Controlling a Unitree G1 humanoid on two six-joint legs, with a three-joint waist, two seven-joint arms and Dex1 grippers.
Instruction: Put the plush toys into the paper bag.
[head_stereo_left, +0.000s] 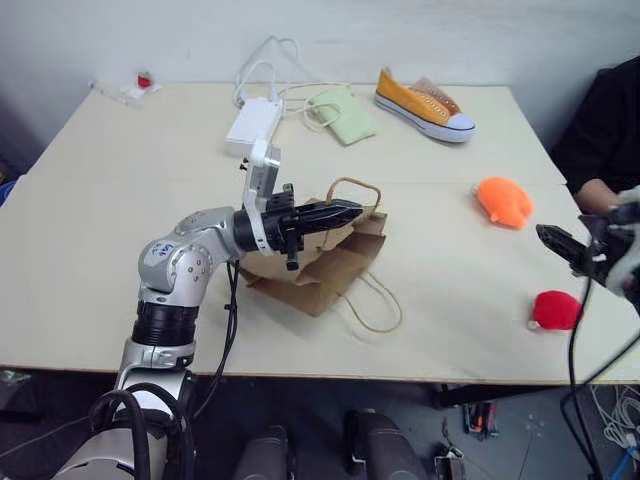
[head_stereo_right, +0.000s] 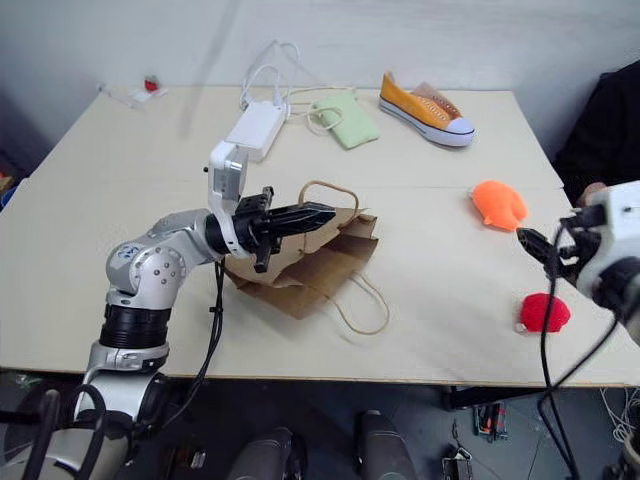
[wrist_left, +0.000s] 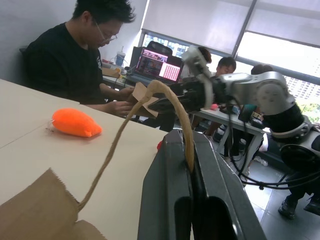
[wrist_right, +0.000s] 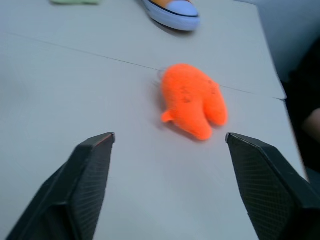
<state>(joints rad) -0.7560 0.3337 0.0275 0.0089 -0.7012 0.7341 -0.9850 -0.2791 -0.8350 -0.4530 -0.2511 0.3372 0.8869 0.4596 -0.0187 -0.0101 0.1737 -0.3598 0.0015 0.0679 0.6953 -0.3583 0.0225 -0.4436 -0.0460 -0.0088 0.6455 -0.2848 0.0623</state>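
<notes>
Near the middle of the table (head_stereo_left: 120, 180), the paper bag (head_stereo_left: 320, 265) lies slumped on its side, one cord handle trailing toward the front edge and the other lifted. The left gripper (head_stereo_left: 345, 211) has its two black fingers pressed together on that lifted handle (wrist_left: 175, 107) (the wrist view shows the tan cord running down into the narrow slit between them), and the gripper points across toward the robot's right, roughly level.

Over at the right edge of the table, the right gripper (wrist_right: 170, 145) hangs above the surface with its jaws spread wide and nothing between them. Its wrist view looks straight at the orange plush toy (wrist_right: 192, 102), which lies on the bare tabletop just beyond the fingertips, untouched. The red plush toy (head_stereo_left: 556, 310) sits closer to the front edge, just below and beside that gripper, also untouched. Both toys lie well apart from the bag.

Farther back are an orange-yellow sneaker (head_stereo_left: 425, 104), a pale green pouch (head_stereo_left: 342, 115) and a white adapter box (head_stereo_left: 253, 123).
</notes>
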